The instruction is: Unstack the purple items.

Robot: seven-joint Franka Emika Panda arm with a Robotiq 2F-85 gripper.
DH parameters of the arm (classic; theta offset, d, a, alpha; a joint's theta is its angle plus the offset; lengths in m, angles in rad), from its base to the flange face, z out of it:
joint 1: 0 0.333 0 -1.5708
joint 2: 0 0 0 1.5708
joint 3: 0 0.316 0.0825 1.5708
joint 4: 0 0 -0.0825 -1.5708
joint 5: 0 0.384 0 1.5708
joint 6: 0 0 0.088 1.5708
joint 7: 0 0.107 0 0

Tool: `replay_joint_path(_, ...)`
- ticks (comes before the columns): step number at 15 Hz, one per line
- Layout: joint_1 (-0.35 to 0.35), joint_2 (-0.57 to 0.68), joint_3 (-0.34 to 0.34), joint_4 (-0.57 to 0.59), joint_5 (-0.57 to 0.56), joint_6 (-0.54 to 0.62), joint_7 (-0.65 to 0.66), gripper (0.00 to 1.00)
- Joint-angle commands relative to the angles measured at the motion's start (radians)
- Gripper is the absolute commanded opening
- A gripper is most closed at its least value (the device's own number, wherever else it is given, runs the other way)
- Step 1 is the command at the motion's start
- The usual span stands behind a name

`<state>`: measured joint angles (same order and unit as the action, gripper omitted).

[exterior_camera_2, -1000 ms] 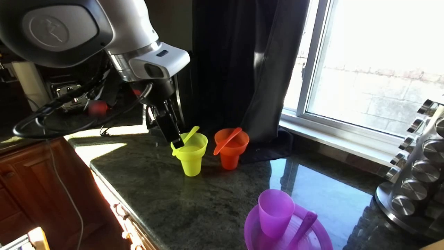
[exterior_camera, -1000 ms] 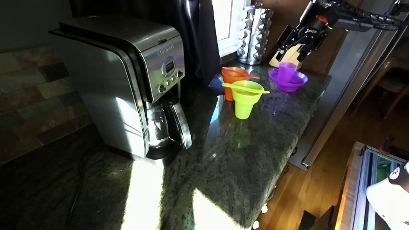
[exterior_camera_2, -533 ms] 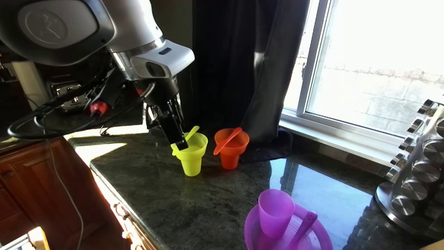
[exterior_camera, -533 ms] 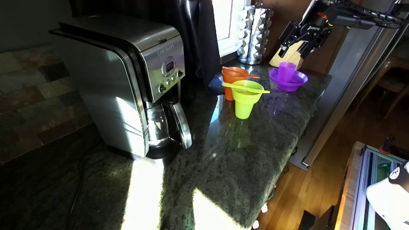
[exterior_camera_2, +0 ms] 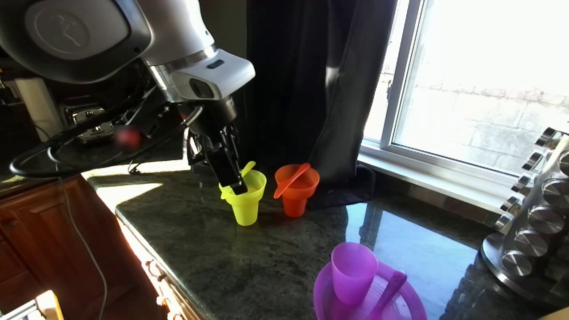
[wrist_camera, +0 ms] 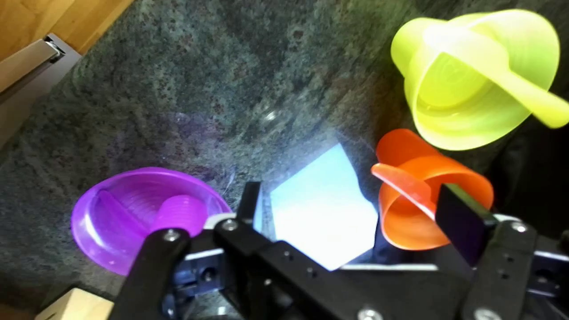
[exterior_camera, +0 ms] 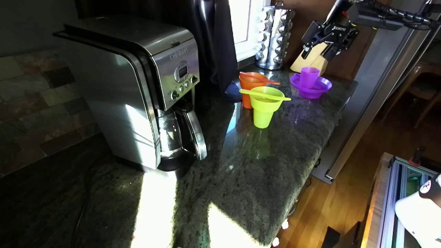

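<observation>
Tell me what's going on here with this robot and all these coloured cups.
A robot arm has its gripper open in the air above the dark counter, holding nothing. The job is unstacking, and it is not yet done: the purple cup sits in the purple bowl, with a purple spoon in there beside it. Apart from them, a yellow-green spoon lies across a yellow-green cup, and an orange spoon lies across an orange cup.
</observation>
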<state>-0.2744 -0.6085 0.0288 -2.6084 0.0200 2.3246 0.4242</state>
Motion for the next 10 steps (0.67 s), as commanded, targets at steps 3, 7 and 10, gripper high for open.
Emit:
replay_joint_path(3, -0.13, 0.131, -0.028, 0.1, -0.102, 0.02, 0.108, 1.0)
replay_joint_path(7, -0.096, 0.203, -0.131, 0.15, -0.141, 0.062, -0.129, 1.0)
replay_joint_path(10, -0.038, 0.252, -0.225, 0.176, -0.088, 0.113, -0.37, 1.0)
